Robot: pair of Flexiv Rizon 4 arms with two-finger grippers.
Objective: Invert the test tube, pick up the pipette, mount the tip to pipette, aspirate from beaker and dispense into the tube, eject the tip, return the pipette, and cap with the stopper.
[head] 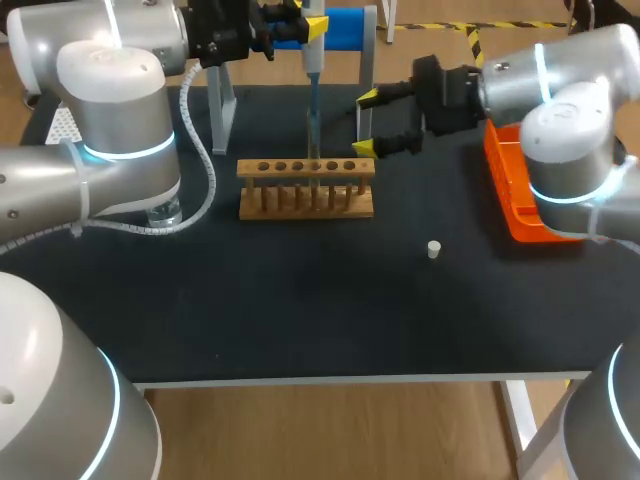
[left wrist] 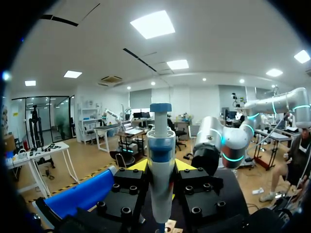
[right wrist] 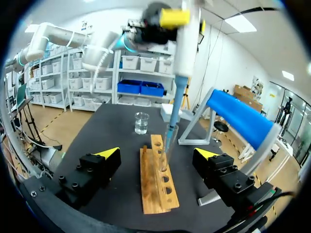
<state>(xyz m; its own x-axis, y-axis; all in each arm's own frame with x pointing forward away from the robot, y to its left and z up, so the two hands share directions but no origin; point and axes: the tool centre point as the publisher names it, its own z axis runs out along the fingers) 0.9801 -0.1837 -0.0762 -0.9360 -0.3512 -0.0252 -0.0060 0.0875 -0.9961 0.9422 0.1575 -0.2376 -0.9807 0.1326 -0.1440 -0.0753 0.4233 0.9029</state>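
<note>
While my left gripper is clamped on the pipette, holding it upright above the rack, the tip reaches down into the tube. The tube stands in one of the rack's middle holes. My right gripper is just past the rack's right end, its fingers wide apart and touching nothing.

I judge this to be the dispensing step. To do it well, I should hold the pipette plumb so the tip does not scrape the glass. I should release the liquid slowly, then lift straight up so the tube is not dragged or tipped. I cannot tell whether liquid is in the tip or the tube.

The table is flat, black and matte. The stopper lies alone on it, nearer the front and well apart from the rack. The beaker stands beyond the rack's left end, under my left arm's forearm. An orange tray sits at the right edge.

Working room looks tight. The blue stand rises just behind the rack, and my open right gripper is moving close beside it.
</note>
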